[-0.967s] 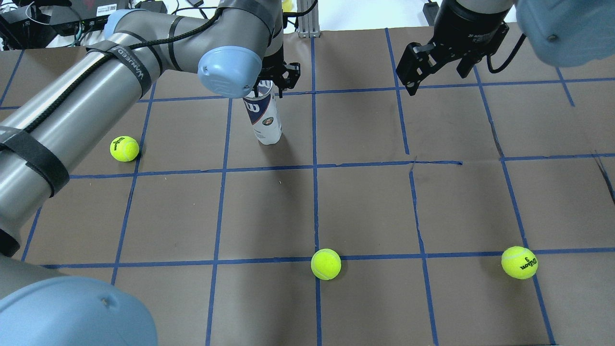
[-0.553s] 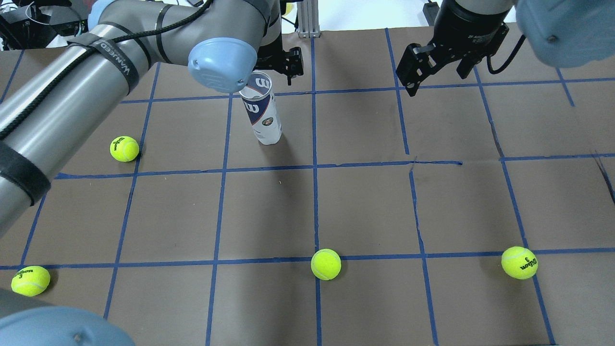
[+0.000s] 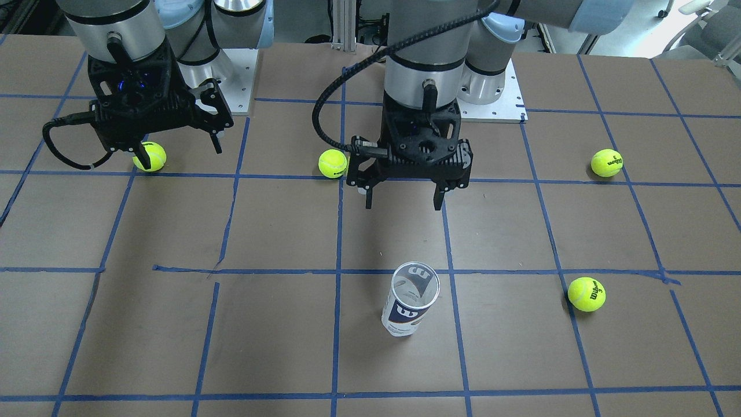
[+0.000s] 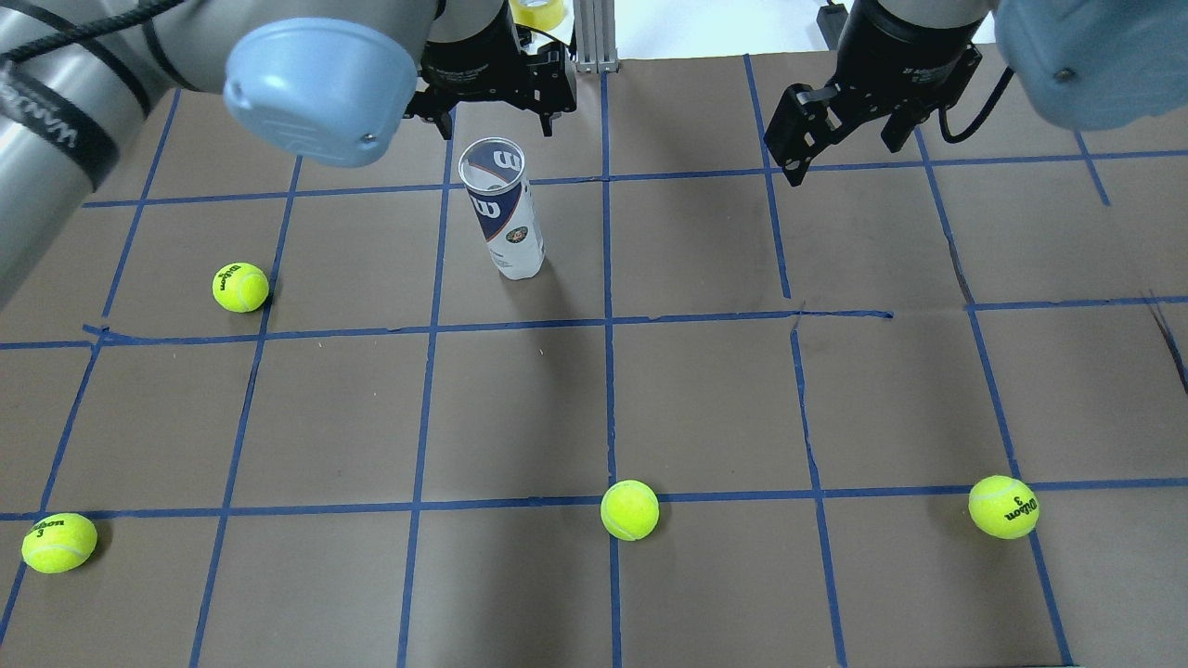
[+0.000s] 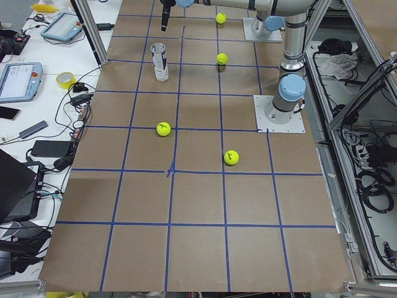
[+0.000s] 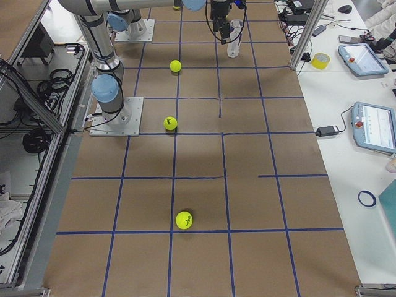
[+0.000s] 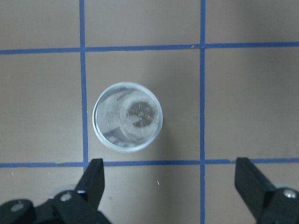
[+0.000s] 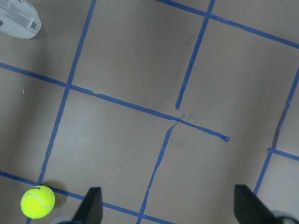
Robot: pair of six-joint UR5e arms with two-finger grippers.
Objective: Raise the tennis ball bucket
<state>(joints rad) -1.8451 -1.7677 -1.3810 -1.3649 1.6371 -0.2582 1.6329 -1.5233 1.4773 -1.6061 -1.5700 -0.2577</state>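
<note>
The tennis ball bucket (image 4: 506,209) is a clear tube with a white and navy label. It stands upright and open-topped on the brown table, and it shows in the front view (image 3: 410,301) too. My left gripper (image 4: 497,116) is open and empty, raised above the bucket and a little to its side. In the left wrist view I look down into the bucket's mouth (image 7: 127,116), which lies ahead of the open left gripper (image 7: 170,186). My right gripper (image 4: 845,153) is open and empty, hovering far to the bucket's right.
Several yellow-green tennis balls lie on the table: one left of the bucket (image 4: 240,287), one at the near centre (image 4: 629,509), one at the near right (image 4: 1003,507) and one at the near left (image 4: 58,542). Blue tape lines grid the table.
My left gripper was down around the bucket's top; it has risen and drawn back, open. The bucket stands where it was. The right arm has not moved.
</note>
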